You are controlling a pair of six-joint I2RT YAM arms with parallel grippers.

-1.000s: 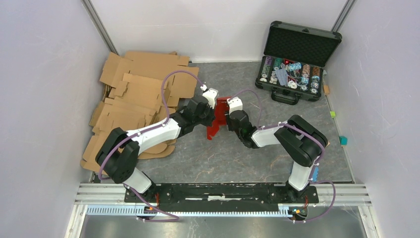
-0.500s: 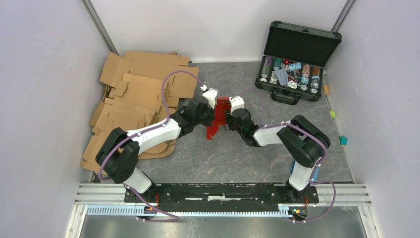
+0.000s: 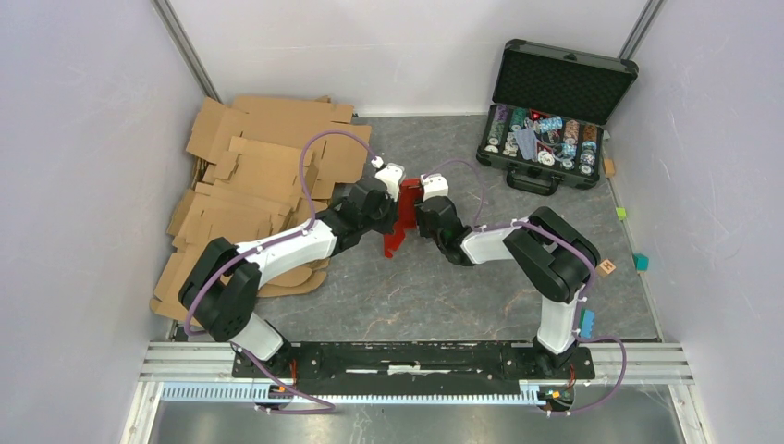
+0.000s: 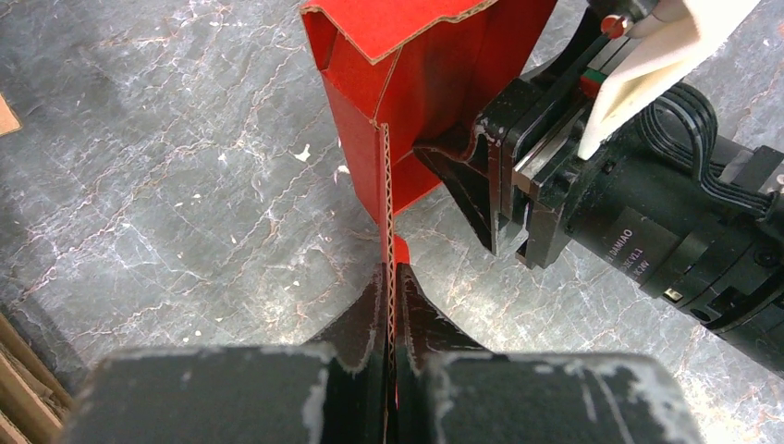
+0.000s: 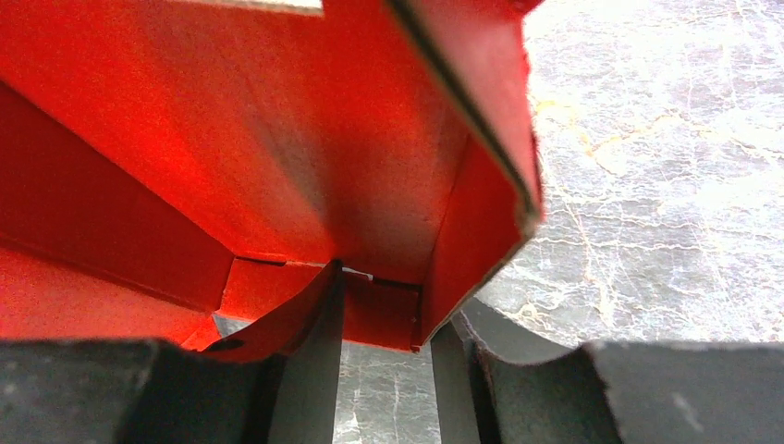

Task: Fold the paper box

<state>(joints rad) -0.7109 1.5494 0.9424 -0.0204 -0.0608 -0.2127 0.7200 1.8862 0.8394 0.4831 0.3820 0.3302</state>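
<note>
Left wrist: paper box (image 4: 407,83) is half-folded, left fingers (image 4: 363,319) clamped shut on one panel, right fingers (image 5: 310,375) part-open astride another, grip unclear.

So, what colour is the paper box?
The paper box is bright red, clearest in the left wrist view.

White "DAMIAO" lettering on the right arm's black wrist motor (image 4: 647,242).
</note>
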